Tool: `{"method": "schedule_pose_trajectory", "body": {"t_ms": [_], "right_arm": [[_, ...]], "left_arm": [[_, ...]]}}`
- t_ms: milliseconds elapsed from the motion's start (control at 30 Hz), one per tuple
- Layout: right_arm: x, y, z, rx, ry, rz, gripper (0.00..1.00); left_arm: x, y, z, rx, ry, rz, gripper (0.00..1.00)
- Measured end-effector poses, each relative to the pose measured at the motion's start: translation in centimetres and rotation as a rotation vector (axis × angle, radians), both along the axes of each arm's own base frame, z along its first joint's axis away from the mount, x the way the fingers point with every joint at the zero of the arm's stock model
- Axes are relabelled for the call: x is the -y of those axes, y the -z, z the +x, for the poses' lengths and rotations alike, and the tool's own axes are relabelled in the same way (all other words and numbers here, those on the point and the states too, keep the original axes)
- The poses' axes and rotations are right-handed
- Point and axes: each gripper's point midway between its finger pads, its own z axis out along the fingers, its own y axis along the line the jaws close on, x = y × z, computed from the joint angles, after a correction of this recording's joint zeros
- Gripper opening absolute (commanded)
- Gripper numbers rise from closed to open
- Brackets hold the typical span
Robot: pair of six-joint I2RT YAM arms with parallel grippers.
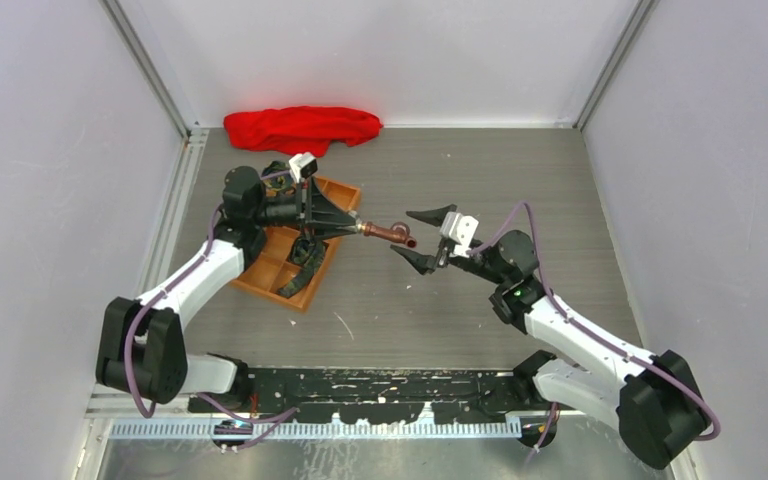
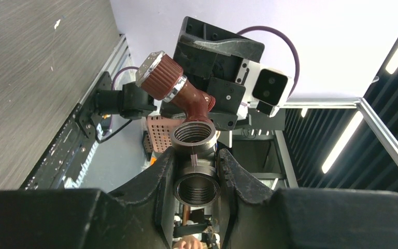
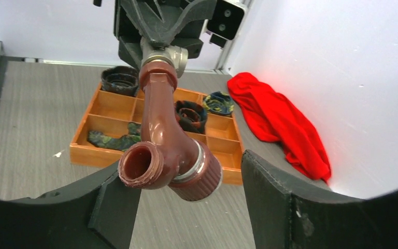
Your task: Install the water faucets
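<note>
Between the spread jaws of my right gripper [image 3: 181, 171] sits the water faucet [image 3: 158, 124], knob end not yet gripped; ahead, my left gripper [image 3: 158, 37] clenches its silvery end above the table [image 3: 31, 119]. I should centre the knob, then close squarely, keeping both wrists aligned.
</note>
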Motion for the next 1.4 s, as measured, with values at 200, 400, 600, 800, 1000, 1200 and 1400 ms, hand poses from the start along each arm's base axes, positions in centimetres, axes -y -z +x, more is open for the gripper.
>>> {"method": "schedule_pose_trajectory", "body": {"t_ms": [200,400,600,800,1000,1200,1400], "right_arm": [[-0.8,0.2,-0.4,-0.038,-0.054,0.021,0.39],[-1.2,0.3,-1.3,-0.102,-0.11,0.042,0.01],[-1.5,-0.1,-2.0,-0.332,-0.141,0.125,0.0],[-1.7,-0.4,-2.6,-0.701,-0.147,0.249,0.0],[-2.9,-0.4,-2.0,-1.104,-0.176,0.352,0.0],[-4.0,2.3,-1.4,-1.52,-0.204,0.471,0.0],[-3.7,3.7,-0.8,-1.676,-0.159,0.556,0.29]], "left_arm": [[0.0,0.0,-0.2,0.005,0.007,0.002,0.0],[-0.1,0.0,-0.2,0.017,0.009,0.002,0.0],[-0.2,-0.3,-0.3,0.052,0.013,-0.007,0.0],[-0.1,-0.4,0.0,0.138,-0.004,-0.031,0.0],[-0.5,-0.5,1.8,0.246,-0.104,-0.064,0.0],[-0.5,2.3,4.5,0.222,-0.185,-0.045,0.0],[0.1,4.5,5.7,0.154,-0.203,-0.057,0.0]]}}
